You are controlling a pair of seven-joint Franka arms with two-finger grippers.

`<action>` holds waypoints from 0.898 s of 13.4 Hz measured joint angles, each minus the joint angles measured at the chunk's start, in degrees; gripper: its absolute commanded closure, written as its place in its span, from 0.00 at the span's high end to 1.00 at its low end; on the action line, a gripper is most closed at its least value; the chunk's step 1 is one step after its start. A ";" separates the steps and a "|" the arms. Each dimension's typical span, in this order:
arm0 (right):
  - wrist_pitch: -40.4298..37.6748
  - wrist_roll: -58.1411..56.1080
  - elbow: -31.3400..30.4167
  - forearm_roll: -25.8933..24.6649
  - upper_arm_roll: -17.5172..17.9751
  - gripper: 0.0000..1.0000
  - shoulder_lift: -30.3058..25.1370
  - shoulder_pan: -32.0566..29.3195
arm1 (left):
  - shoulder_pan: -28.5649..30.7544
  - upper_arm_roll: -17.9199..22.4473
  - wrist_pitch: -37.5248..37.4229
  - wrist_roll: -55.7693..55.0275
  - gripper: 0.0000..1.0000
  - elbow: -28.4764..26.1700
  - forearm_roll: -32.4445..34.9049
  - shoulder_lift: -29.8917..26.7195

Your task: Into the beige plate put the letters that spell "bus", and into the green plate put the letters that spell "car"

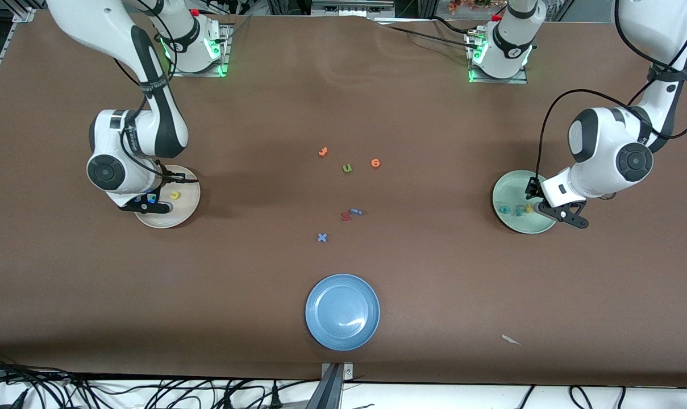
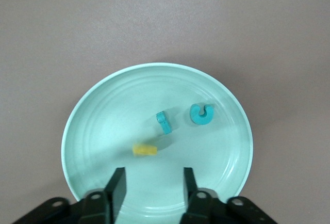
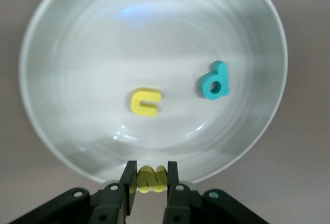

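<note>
Here the left gripper hangs over the green plate, which sits near the table edge at the left arm's end. Its fingers stand apart with nothing between them. In the plate lie three small foam letters: a teal c, a teal r tipped on its side, and a yellow a lying closest to the gripper of the three. None of them touches another.

The right gripper hangs over the rim of the beige plate, which sits near the table edge at the right arm's end. Its fingers are pinched narrow on a yellow s, held above the plate's rim. In the plate itself lie a yellow u and a teal b, set apart from each other.

Around the middle of the table, well apart from both plates, lie the leftover letters: two orange ones, an olive-green one between them, a dark red one touching a small blue one, and a blue x nearer the front camera. A blue plate sits near the table's front edge, with nothing in it. A small pale scrap lies toward the left arm's end of that edge.
</note>
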 measured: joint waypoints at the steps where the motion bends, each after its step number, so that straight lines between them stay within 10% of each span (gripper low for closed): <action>1: 0.34 -0.17 -0.04 0.00 -0.06 1.00 0.38 -0.05 | -0.01 -0.07 0.00 0.00 1.00 -0.27 0.00 -0.48; 4: -0.24 -0.18 1.31 0.01 -0.44 1.00 -0.62 -0.03 | 0.20 -0.03 0.03 -0.01 1.00 -2.77 0.00 -7.21; 8: -21.22 -0.16 18.45 0.02 -2.87 1.00 -3.46 -0.05 | 0.22 -0.53 -6.23 -0.03 1.00 -2.56 0.00 -19.49; 12: -29.05 -0.18 33.73 0.02 -5.14 1.00 -4.53 -0.10 | 0.22 -0.88 -25.91 -0.21 1.00 10.11 0.00 -25.60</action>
